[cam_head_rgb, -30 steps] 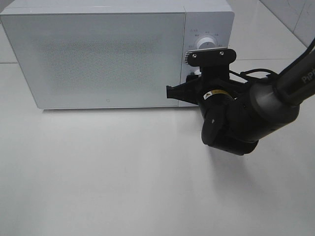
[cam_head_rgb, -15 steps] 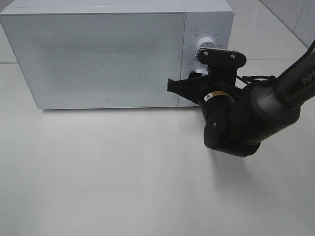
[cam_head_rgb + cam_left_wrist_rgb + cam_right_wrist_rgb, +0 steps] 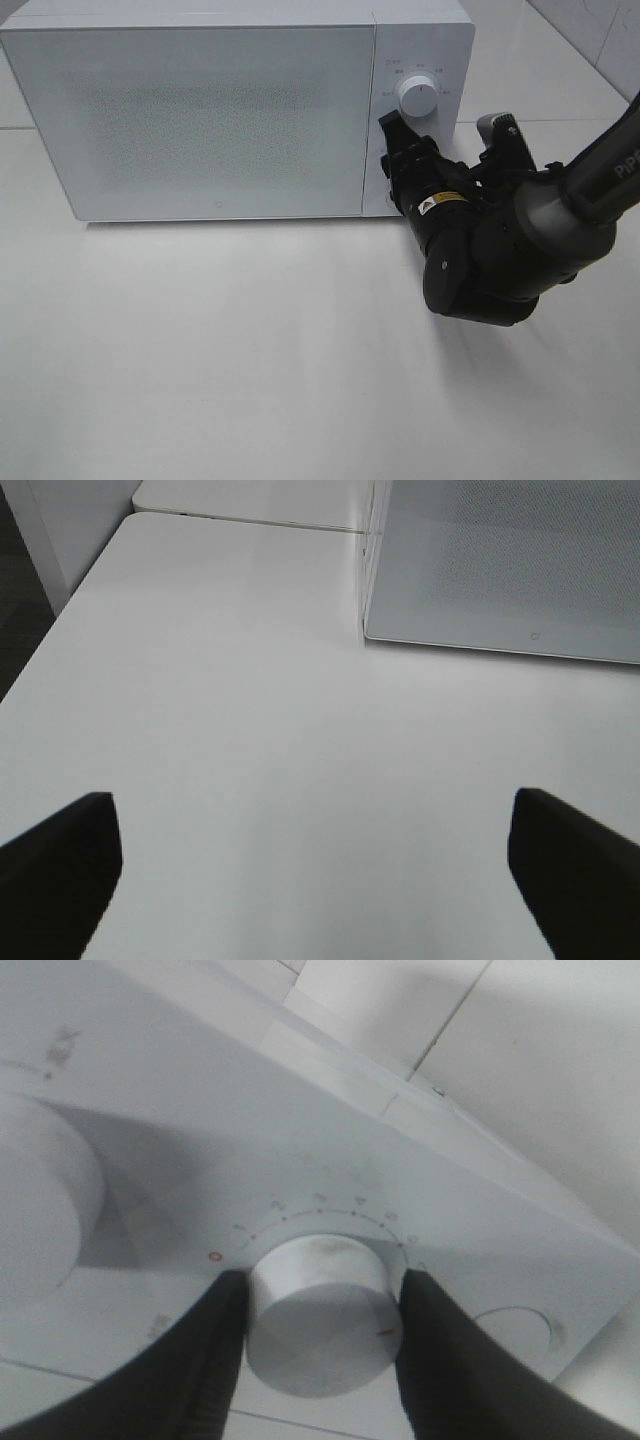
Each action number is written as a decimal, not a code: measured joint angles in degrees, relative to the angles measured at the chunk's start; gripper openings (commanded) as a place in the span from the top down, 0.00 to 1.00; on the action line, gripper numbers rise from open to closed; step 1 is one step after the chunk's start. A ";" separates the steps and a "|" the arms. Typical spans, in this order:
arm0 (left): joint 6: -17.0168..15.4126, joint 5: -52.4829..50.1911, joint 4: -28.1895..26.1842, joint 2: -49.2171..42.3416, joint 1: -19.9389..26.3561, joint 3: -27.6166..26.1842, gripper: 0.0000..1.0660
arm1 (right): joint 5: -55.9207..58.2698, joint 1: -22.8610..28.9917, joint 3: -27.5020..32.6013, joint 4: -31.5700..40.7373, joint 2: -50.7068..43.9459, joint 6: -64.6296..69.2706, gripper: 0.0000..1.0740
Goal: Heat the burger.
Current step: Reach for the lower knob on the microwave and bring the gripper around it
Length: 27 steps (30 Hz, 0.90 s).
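**A:** What are the right jaws doing?

**B:** The right gripper (image 3: 320, 1305) is clamping the lower knob (image 3: 318, 1282) of the microwave (image 3: 220, 120). Its black fingers (image 3: 205, 1360) are pressing one on each side, so the jaws are standing partly closed, touching the knob on both flanks.

**A:** And around that knob?

**B:** A printed scale (image 3: 320, 1210) is arcing round it, and a red tick (image 3: 383, 1333) is showing on the knob's face. The upper knob (image 3: 416, 97) is sitting just above, on the same control panel (image 3: 445, 50), to the right of the closed door (image 3: 200, 120).

**A:** The left jaws?

**B:** The left gripper (image 3: 310, 810) is hanging with its jaws spread wide, gripping nothing. It is hovering over the white table (image 3: 250, 350), to the near left of the microwave, well apart from it.

**A:** Where is the burger lying relative to either pair of jaws?

**B:** I cannot tell — the burger is showing in none of the views. The door's speckled pane is letting nothing through, and the table in front is carrying only the right arm's shadow.
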 measured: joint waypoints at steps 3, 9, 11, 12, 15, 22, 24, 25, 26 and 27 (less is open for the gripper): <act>0.00 0.00 0.00 0.00 0.00 0.00 0.08 | -0.06 -0.11 0.17 -0.63 0.00 7.33 1.00; 0.00 0.00 0.00 0.00 0.00 0.00 0.08 | -0.06 -0.23 0.17 -1.09 0.06 18.16 1.00; 0.00 0.00 0.00 0.00 0.00 0.00 0.08 | -0.06 -0.23 0.17 -1.26 0.06 21.20 1.00; 0.00 0.00 0.00 0.00 0.00 0.00 0.08 | -0.06 -0.23 0.17 -1.32 0.06 23.89 1.00; 0.00 0.00 0.00 0.00 0.00 0.00 0.08 | -0.06 -0.23 0.17 -1.38 0.06 27.90 1.00; 0.00 0.00 0.00 0.00 0.00 0.00 0.08 | -0.06 -0.23 0.17 -1.38 0.06 34.09 1.00; 0.00 0.00 0.00 0.00 0.00 0.00 0.08 | -0.06 -0.23 0.17 -1.43 0.06 35.35 1.00; 0.00 0.00 0.00 0.00 0.00 0.00 0.08 | -0.06 -0.23 0.17 -1.43 0.06 35.64 1.00; 0.00 0.00 0.00 0.00 0.00 0.00 0.08 | -0.06 -0.23 0.17 -1.49 0.06 35.81 1.00; 0.00 0.00 0.00 0.00 0.00 0.00 0.08 | -0.06 -0.23 0.17 -1.49 0.06 35.81 1.00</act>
